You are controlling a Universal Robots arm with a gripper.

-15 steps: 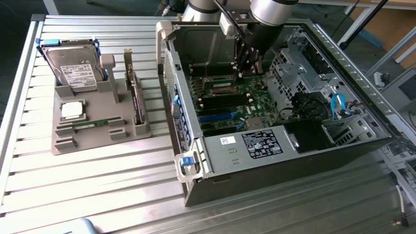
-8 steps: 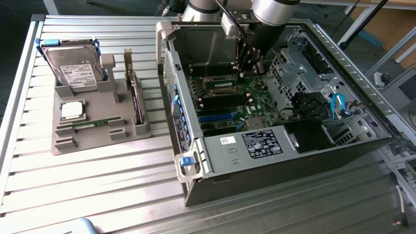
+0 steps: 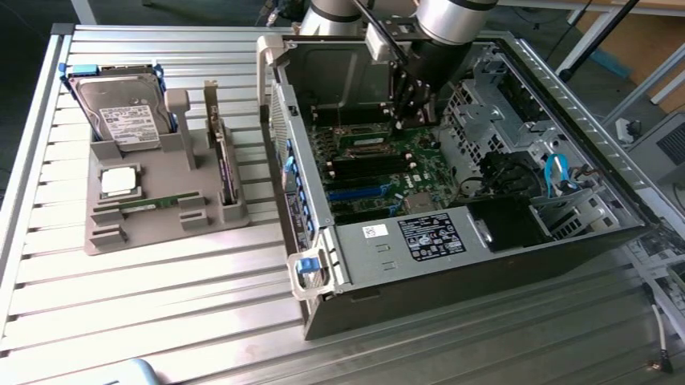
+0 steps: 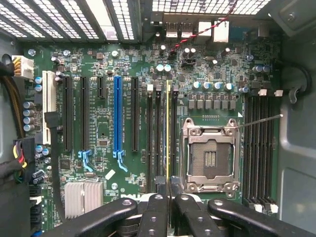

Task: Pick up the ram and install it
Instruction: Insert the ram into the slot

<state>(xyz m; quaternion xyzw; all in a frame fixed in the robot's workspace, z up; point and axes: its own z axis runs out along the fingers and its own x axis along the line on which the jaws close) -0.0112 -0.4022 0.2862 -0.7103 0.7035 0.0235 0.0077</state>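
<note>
Gripper [image 4: 169, 190] closest to me: jaws clenched on the ram [image 4: 168, 128], pinching its flat faces, so I see the stick edge-on. It runs parallel to the memory slots [image 4: 150, 138] beside the empty processor socket [image 4: 211, 155] and sits in line with one of them. My guess is it's held that way so it can go straight in. I can't tell if it's touching the slot. Further out, the arm is down inside the open case [image 3: 370, 257]. The second stick [image 3: 160, 202] lies in the grey tray [image 3: 144, 233], well apart.
</note>
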